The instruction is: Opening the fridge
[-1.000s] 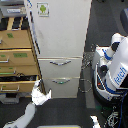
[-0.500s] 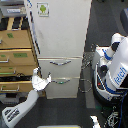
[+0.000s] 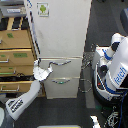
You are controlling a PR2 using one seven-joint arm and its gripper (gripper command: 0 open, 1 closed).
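The tall white fridge (image 3: 60,35) stands in the middle of the exterior view, its upper door shut and carrying a small green-and-white sticker (image 3: 42,9). Below are two drawers with curved silver handles, the upper (image 3: 60,62) and the lower (image 3: 62,80), both shut. My gripper (image 3: 46,70) comes up on a white arm (image 3: 22,100) from the lower left. It sits at the fridge's left edge, level with the upper drawer and by the left end of its handle. Its fingers look spread apart, with nothing between them. The view is too coarse to show contact.
A tan wooden drawer cabinet (image 3: 15,55) stands directly on the exterior view's left of the fridge, behind my arm. A white and blue robot (image 3: 114,70) with cables at its base stands on the exterior view's right. The floor is dark.
My gripper has risen from level with the lower drawer and moved toward the fridge's left edge, now level with the upper drawer. The fridge has not changed.
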